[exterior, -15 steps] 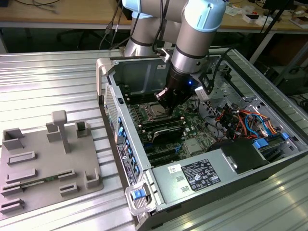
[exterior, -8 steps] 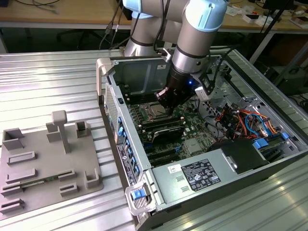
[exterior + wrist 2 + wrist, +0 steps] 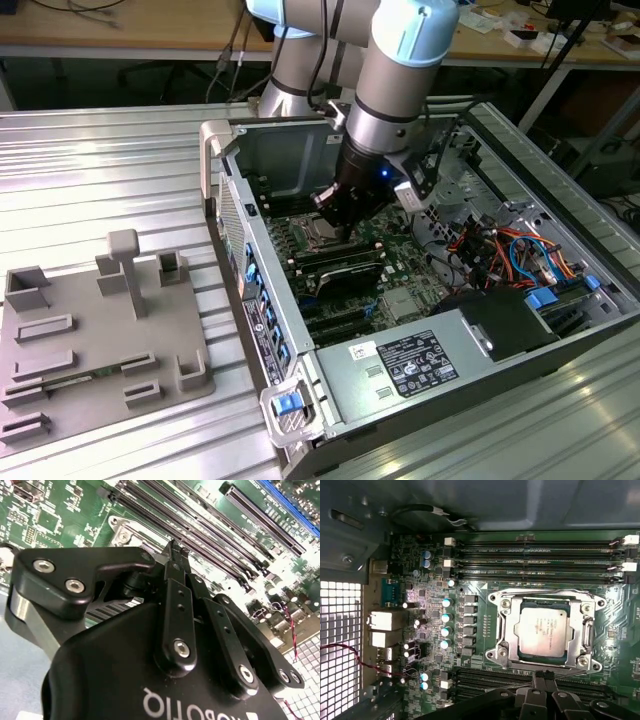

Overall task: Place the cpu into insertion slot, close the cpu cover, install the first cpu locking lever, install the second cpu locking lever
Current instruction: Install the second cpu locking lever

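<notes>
The cpu (image 3: 542, 630), a grey-silver square, lies flat in the insertion slot (image 3: 496, 653) on the green motherboard. The silver cpu cover (image 3: 509, 627) is folded down around it, and the chip shows through its window. A thin metal lever (image 3: 570, 669) runs along the socket edge nearest the gripper. My gripper (image 3: 545, 679) is shut, its black fingertips pressed together right at that edge of the socket. In the second wrist view the gripper (image 3: 175, 547) points down at the board beside the memory slots. In the exterior view the gripper (image 3: 338, 232) is low inside the computer case, over the socket (image 3: 316, 236).
Long black memory slots (image 3: 535, 557) flank the socket on both sides. The open case (image 3: 300, 420) has metal walls, a power supply (image 3: 420, 365) and coloured cables (image 3: 500, 250) at the exterior view's right. A grey fixture plate (image 3: 100, 330) lies on the ribbed table at the exterior view's left.
</notes>
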`<state>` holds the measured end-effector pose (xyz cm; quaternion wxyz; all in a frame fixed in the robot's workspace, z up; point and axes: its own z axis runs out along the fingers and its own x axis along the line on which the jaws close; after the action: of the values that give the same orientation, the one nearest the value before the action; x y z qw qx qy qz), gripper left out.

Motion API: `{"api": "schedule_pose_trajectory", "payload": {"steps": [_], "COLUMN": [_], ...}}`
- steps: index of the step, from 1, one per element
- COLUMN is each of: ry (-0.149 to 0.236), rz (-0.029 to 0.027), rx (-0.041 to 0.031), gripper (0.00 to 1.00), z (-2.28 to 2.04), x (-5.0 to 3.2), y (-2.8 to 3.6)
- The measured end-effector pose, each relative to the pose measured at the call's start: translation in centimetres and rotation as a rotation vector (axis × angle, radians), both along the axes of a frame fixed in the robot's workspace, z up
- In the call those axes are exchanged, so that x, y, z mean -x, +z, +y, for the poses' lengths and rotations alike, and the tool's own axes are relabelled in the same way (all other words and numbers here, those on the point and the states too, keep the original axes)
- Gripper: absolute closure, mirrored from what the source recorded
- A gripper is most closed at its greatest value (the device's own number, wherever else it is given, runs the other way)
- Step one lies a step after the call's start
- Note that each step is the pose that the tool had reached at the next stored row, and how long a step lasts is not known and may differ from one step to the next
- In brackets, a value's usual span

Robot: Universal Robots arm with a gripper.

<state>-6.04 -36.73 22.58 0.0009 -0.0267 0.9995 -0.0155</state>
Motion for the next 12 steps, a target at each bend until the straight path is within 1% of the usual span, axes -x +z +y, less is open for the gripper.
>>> {"api": "schedule_pose_trajectory", "payload": {"steps": [3, 6, 7, 9, 12], "ry": [0.0, 0.0, 0.0, 0.0, 0.0], "rz": [0.0002, 0.0, 0.0001, 0.0, 0.0001], "rx": [0.0001, -0.0002, 0.0001, -0.0001, 0.0], "gripper": [0.89, 0.89, 0.89, 0.89, 0.89], "z": [0.0, 0.01, 0.0, 0.0, 0.0], "x": [0.72, 1.36, 1.78, 2.27, 3.04], "y": [-0.01, -0.18, -0.41, -0.9, -1.1]}}
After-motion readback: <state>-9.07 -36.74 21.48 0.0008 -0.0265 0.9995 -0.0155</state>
